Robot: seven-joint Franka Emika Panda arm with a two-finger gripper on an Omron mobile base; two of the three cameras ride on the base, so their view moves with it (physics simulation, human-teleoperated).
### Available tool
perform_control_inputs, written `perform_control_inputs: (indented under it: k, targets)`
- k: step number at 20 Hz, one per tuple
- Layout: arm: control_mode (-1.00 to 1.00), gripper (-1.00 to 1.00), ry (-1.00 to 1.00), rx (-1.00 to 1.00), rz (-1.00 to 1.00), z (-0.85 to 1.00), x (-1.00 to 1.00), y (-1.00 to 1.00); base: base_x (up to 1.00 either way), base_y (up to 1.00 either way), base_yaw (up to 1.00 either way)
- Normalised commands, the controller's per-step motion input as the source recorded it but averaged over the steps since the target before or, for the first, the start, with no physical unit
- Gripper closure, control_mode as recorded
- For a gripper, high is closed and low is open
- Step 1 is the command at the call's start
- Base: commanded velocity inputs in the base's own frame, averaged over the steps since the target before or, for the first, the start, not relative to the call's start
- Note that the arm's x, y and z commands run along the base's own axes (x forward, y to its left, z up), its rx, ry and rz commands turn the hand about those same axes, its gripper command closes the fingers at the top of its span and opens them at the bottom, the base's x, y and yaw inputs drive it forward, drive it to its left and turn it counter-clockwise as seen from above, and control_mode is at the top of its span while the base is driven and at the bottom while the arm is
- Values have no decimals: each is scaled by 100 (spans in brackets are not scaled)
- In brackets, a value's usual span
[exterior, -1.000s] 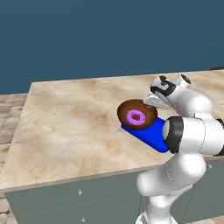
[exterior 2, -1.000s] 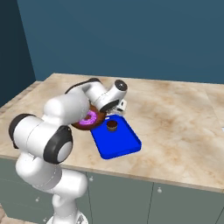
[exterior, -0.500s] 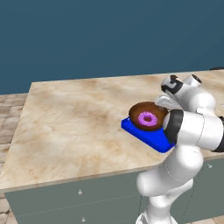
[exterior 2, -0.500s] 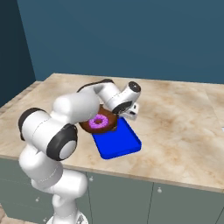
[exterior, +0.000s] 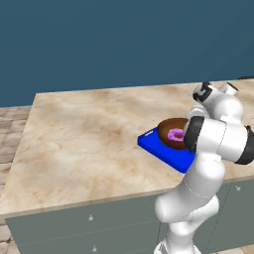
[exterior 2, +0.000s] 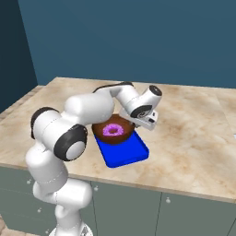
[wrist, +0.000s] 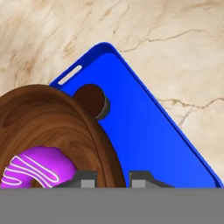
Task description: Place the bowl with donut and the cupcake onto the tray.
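The bowl (wrist: 57, 131), round and dark with a wood grain, is pinched at its rim by the gripper (wrist: 113, 178), hanging over the flat, glossy blue tray (wrist: 144, 127) on the marbled beige counter (exterior: 84, 134). The pink-iced ring donut (wrist: 35, 170) with white squiggles sits inside it. In the hand view the small chocolate cupcake (wrist: 92, 99) stands on the tray at about eleven o'clock, just beside the bowl's edge.

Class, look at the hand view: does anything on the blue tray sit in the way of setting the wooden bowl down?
Yes. The small dark chocolate cupcake already stands on the bright-blue rectangular tray, at the dark-brown wooden bowl's rim, near the handle slot.
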Motion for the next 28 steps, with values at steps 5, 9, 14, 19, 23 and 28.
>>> perform_control_inputs:
  k: [5,9,14,19,23,28]
  targets:
    - [-100,100,4,0,0,0,-33,-3,0,0,0]
    - [-100,100,2,0,1,0,-36,0,0,0,0]
    - [-100,100,1,-1,1,-1,-21,0,0,0,0]
    - [-100,100,0,-2,0,-7,0,0,0,0,0]
    - [-100,100,0,-1,0,-19,0,0,0,0,0]
    - [-100,100,0,-2,0,-31,0,-5,0,0,0]
